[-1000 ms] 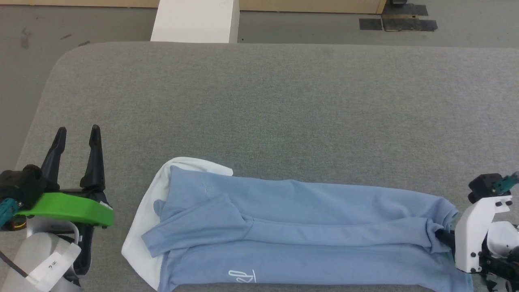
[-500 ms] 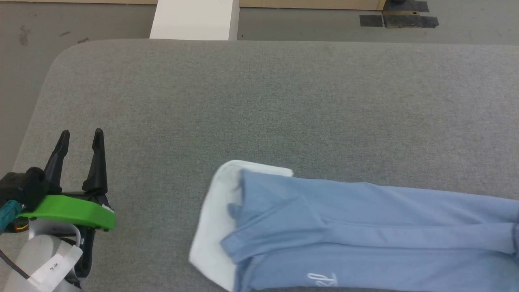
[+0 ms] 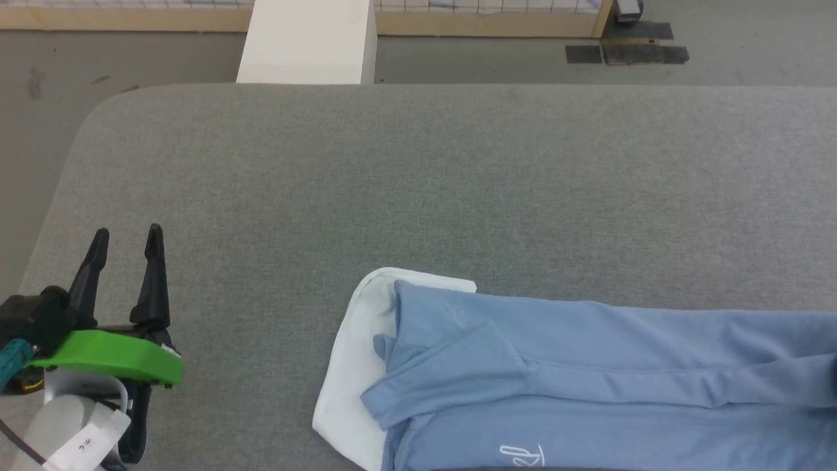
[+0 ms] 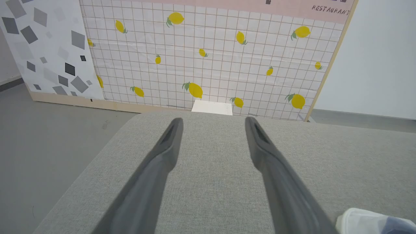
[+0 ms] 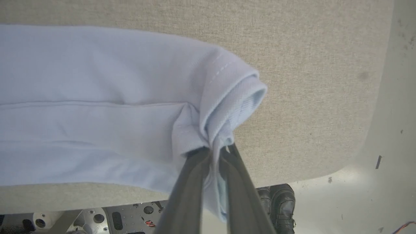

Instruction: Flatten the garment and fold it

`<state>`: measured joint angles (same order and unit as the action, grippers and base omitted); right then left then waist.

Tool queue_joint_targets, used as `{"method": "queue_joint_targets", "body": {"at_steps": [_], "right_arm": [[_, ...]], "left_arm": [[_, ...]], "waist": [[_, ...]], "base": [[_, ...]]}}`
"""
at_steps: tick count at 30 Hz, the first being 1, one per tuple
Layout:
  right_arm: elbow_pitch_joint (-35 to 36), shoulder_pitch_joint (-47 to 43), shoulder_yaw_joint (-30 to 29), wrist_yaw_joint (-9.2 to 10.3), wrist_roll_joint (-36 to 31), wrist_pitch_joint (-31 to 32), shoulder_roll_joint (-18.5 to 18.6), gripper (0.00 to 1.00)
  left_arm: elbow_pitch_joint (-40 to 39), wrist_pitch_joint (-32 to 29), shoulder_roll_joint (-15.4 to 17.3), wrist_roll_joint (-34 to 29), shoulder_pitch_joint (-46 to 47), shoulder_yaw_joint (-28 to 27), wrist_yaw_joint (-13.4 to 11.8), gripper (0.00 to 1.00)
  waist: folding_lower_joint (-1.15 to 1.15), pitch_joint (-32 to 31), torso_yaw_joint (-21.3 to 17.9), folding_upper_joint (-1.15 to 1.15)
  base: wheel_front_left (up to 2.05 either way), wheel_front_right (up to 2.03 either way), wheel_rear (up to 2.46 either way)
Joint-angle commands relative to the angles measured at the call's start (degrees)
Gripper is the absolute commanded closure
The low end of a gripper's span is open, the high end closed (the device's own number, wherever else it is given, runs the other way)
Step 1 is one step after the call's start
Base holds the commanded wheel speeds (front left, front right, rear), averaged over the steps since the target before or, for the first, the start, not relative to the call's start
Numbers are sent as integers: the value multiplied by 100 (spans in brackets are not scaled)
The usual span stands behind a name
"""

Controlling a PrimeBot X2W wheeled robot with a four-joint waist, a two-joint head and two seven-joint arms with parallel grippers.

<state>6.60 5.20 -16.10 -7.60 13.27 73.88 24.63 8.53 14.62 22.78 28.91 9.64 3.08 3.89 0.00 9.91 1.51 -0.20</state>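
On the near half of the grey padded table (image 3: 418, 183), toward its right, lies the garment (image 3: 588, 366), folded lengthwise into a long band; white neck panel (image 3: 353, 366) at its left end, one sleeve (image 3: 451, 366) laid across the top, small white logo (image 3: 521, 454) by the near edge; its right end runs off the head view's edge. By the table's rounded corner the right gripper (image 5: 213, 150) is pinched tight on a bunched, rolled corner of the fabric, fingers together w/ cloth between; left gripper (image 3: 128, 230) over bare table at far left, fingers apart & holding nothing, well apart from the shirt, bare grey cover btwn it & the white panel. Beyond the far edge: white block (image 3: 304, 39), grey floor (image 3: 33, 98), dark tape patches (image 3: 628, 52); lemon-print wall panel (image 4: 208, 48) behind.
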Motion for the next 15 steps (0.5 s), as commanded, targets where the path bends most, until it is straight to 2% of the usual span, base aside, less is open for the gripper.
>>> {"method": "queue_joint_targets", "body": {"at_steps": [1,3,7,10,15], "right_arm": [[254,-52,76,11,146,226,44,100],[663,-47,259,11,287,593,107,100],[1204,46,650,11,643,1038,-59,100],[1356,148,1038,11,821,1070,-215,100],[1168,400,1857,11,1089,693,-567,100]], "left_arm": [[-22,-7,-4,66,-68,-19,-51,0],[-53,-5,-16,78,-105,-40,-76,0],[-59,-31,-38,87,-160,-5,-108,0],[-83,-35,-58,90,-193,22,-127,0],[-122,-42,-54,115,-265,36,-142,0]], "waist": [[0,-110,-67,20],[0,-161,-94,20],[0,-264,-115,20],[0,-299,-111,20],[0,-332,-55,20]], "base": [[0,0,0],[0,0,0],[0,0,0],[0,0,0],[0,0,0]]}}
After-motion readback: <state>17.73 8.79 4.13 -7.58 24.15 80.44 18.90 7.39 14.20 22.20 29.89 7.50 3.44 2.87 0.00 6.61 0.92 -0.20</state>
